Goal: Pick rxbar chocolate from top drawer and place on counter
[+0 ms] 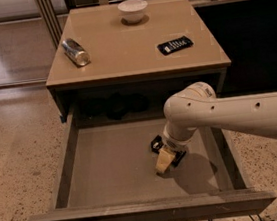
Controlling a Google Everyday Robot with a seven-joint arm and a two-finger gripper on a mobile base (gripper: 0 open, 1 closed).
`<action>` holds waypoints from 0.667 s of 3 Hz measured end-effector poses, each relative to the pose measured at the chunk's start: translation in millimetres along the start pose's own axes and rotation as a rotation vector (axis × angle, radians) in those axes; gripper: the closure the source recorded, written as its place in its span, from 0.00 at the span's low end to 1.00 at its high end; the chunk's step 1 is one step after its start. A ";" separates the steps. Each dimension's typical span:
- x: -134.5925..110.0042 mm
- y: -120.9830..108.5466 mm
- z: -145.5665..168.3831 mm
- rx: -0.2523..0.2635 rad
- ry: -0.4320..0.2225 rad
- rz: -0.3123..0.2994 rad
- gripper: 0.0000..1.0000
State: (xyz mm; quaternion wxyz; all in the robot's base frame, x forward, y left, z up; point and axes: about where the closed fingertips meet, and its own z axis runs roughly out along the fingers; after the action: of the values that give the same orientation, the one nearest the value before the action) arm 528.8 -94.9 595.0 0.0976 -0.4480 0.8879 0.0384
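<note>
Below the tan table's (119, 39) front edge, our gripper (165, 158) sits low in the open grey-brown wooden drawer (109, 161), presumably to grasp; jaws' state we cannot tell.

A white bowl (132, 9) is set at the back edge of the counter (126, 53), a silver can (76, 51) is laid on its side at the left, and a dark white-lettered bar (175, 45) at the right, all well apart from the gripper (165, 162) inside the top drawer (109, 161).

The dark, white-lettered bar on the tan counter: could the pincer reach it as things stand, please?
Probably yes: the bar lies uncovered, but the pincer, low in the open grey drawer, must first rise above the counter.
</note>
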 end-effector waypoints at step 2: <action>0.0 0.0 0.0 0.000 0.000 0.000 0.65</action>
State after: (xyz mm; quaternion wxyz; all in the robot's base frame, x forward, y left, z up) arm 528.8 -94.9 595.0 0.0976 -0.4480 0.8879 0.0384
